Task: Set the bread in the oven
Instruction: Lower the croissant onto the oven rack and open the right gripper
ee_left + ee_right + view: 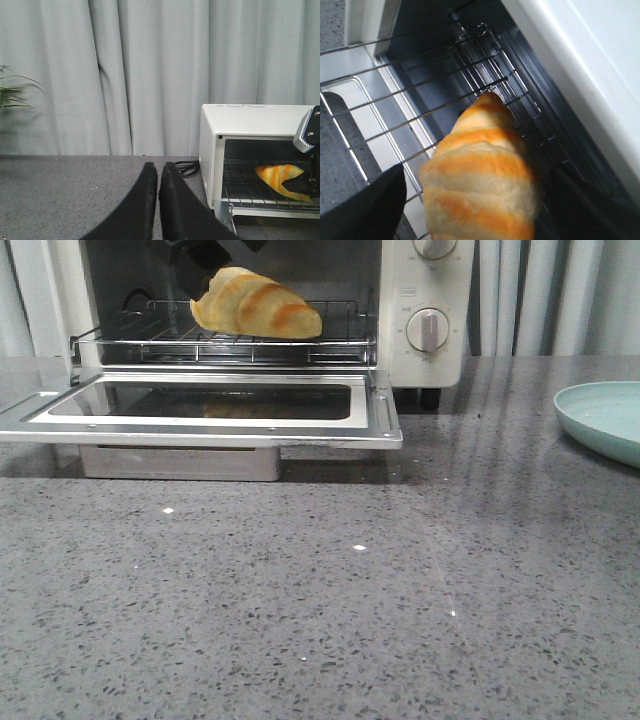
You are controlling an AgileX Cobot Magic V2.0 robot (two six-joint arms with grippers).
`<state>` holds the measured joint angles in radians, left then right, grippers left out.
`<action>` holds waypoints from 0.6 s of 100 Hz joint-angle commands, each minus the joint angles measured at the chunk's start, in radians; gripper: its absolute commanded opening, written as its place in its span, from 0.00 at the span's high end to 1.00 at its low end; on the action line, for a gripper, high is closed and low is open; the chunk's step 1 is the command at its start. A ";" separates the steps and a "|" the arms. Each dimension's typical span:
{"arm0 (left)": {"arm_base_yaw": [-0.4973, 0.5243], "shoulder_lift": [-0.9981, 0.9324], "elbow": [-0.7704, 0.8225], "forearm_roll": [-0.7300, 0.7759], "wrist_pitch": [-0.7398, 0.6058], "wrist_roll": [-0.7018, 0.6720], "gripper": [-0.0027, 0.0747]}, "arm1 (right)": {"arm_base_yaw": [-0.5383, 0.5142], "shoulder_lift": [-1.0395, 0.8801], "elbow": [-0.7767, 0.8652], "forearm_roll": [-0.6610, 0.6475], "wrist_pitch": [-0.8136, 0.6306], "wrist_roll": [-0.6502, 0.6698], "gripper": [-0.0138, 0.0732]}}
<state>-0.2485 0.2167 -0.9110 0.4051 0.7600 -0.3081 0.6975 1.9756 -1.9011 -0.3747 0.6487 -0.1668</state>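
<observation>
A: What's the biggest thing on the speckled grey stone counter (330, 620)?

B: The cream-white toaster oven (432, 310) with round knobs. Its glass-windowed door (200, 405) lies folded down flat, and a wire rack (225, 340) runs across the cavity.

A: And off to the side?

B: A pale green plate (605, 418) at the counter's right edge, well apart from the oven.

A: Where's the roll?

B: The golden-yellow ridged bread (257, 305) with orange bands is inside the oven, over the rack, tilted with one end higher.

A: Held?

B: No, the right gripper (480, 200) has its black fingers on either side of the bread, open around it. The left gripper (158, 200) is off to the oven's side, its dark fingers pressed together on nothing.
</observation>
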 commanded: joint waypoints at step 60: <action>0.006 -0.216 -0.016 -0.034 0.080 -0.006 0.99 | 0.167 -0.163 -0.112 0.082 0.308 0.014 0.25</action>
<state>-0.2485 0.0000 -0.9128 0.4042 0.8650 -0.3081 0.8417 1.8923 -1.9800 -0.3076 0.9157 -0.1587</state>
